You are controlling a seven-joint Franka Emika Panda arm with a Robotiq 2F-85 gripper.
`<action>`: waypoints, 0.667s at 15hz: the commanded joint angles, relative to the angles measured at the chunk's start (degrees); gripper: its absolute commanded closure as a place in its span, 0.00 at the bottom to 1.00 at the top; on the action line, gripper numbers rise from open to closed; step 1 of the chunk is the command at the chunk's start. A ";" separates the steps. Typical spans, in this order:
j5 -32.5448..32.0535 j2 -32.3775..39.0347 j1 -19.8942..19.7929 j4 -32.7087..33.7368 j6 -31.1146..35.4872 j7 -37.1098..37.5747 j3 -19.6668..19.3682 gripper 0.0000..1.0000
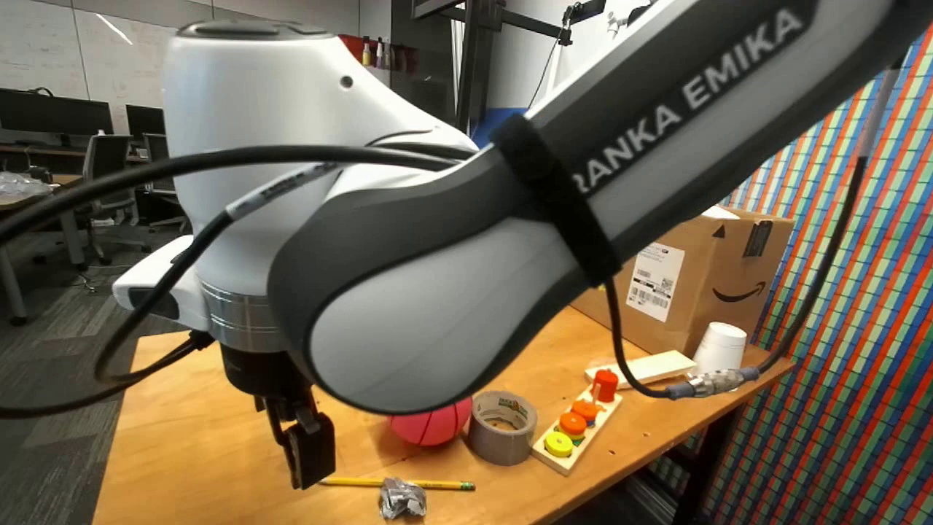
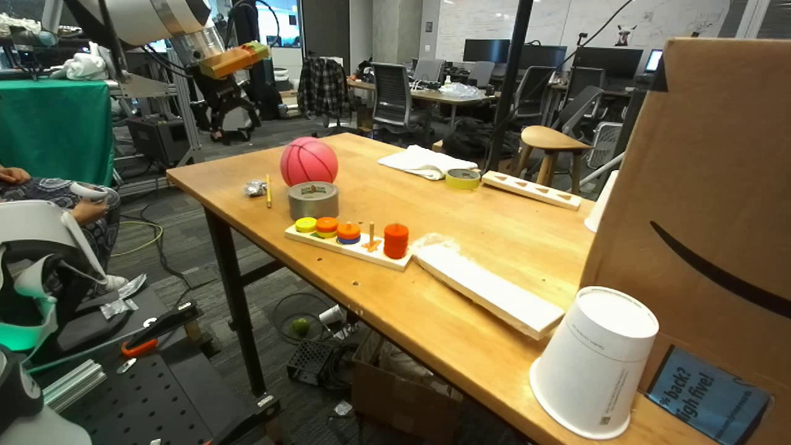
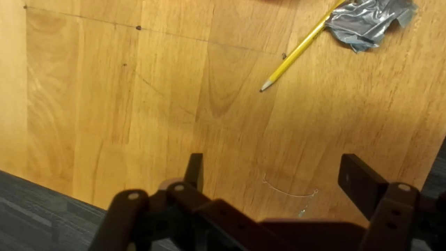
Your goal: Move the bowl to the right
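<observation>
Gripper (image 3: 271, 169): your fingers (image 3: 362, 184) stand wide apart, nothing between them; squeeze here and you'd likely catch air.
Pencil (image 3: 299, 50) and silver scrap (image 3: 367, 26): both lie near those fingers; sweep low and you may drag them.
Ball (image 2: 309, 162): on the table (image 2: 401, 201), just beside the tape roll (image 2: 314, 203); whether they touch, you can't tell. Being round, it could roll away from an off-centre grip.
Tape roll: a finger lowered between it and the ball might jam on its rim.
</observation>
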 commanded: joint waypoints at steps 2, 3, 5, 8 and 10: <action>-3.87 2.54 -0.75 4.82 -8.17 -9.07 -1.60 0.00; -5.16 2.63 -0.95 5.06 -9.84 -10.74 -2.09 0.00; -7.70 2.81 -1.45 5.27 -12.52 -13.48 -3.08 0.00; -6.75 3.57 -2.63 5.45 -13.95 -17.72 -3.51 0.00; -5.62 4.10 -3.19 5.30 -14.02 -19.54 -3.53 0.00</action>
